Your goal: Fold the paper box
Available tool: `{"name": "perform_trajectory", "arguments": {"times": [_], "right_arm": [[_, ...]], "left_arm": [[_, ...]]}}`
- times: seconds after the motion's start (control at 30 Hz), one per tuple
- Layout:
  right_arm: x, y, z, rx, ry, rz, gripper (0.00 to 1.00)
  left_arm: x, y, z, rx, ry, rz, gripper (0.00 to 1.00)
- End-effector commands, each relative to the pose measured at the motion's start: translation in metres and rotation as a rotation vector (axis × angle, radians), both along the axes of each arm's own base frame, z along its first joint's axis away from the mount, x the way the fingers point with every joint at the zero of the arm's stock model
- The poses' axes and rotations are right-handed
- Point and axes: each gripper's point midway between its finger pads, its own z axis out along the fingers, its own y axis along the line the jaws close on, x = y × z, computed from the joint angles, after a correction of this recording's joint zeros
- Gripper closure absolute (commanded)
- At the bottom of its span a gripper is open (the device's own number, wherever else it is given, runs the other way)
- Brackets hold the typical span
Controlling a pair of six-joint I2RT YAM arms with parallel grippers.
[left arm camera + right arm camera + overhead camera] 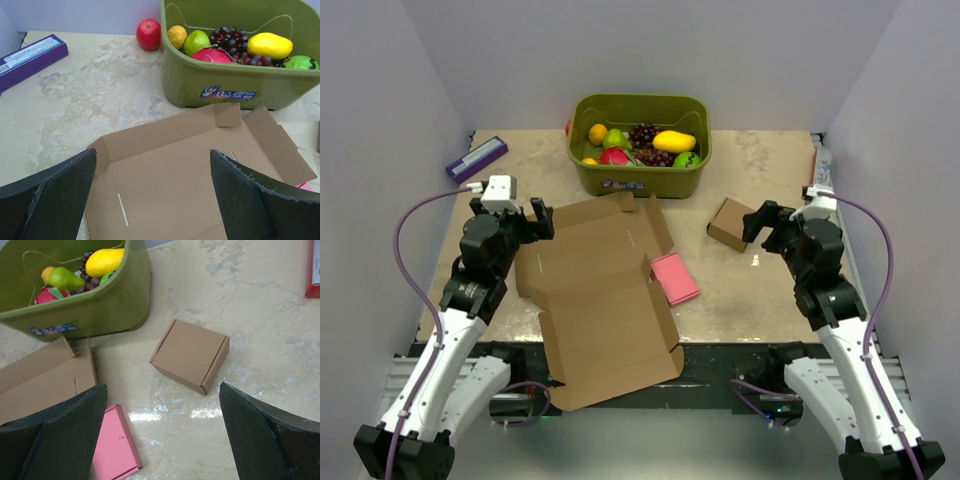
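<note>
The paper box point(600, 290) lies unfolded and flat in the middle-left of the table, its near panel hanging over the front edge. Its far flaps stand slightly raised. In the left wrist view the box's inner floor point(170, 180) fills the space between the fingers. My left gripper point(538, 218) is open and empty, hovering over the box's far left corner. My right gripper point(760, 222) is open and empty at the right, above bare table. The right wrist view shows part of the box point(42, 372) at the left.
A green tub point(640, 143) of toy fruit stands at the back centre. A small closed cardboard box point(730, 223) sits just left of the right gripper. A pink flat block point(674, 277) lies by the box's right edge. A purple box point(476, 157) lies back left, and a red apple point(149, 34) sits behind the tub.
</note>
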Motion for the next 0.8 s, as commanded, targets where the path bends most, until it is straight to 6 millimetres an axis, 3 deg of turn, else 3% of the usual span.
{"name": "perform_trajectory", "arguments": {"times": [0.0, 0.27, 0.57, 0.77], "right_arm": [[0.007, 0.023, 0.009, 0.005, -0.023, 0.133, 0.05], [0.011, 0.064, -0.001, -0.007, 0.012, 0.218, 0.08], [0.004, 0.156, -0.020, -0.071, 0.118, 0.375, 0.14], [0.016, 0.182, -0.028, -0.105, 0.148, 0.425, 0.17]], "left_arm": [[0.006, 0.000, 0.020, -0.026, -0.043, 0.015, 0.00], [0.008, -0.002, 0.014, -0.023, -0.016, 0.011, 0.00], [0.003, 0.013, 0.013, -0.021, -0.022, 0.090, 0.00], [0.003, 0.022, 0.010, -0.009, -0.025, 0.127, 0.00]]}}
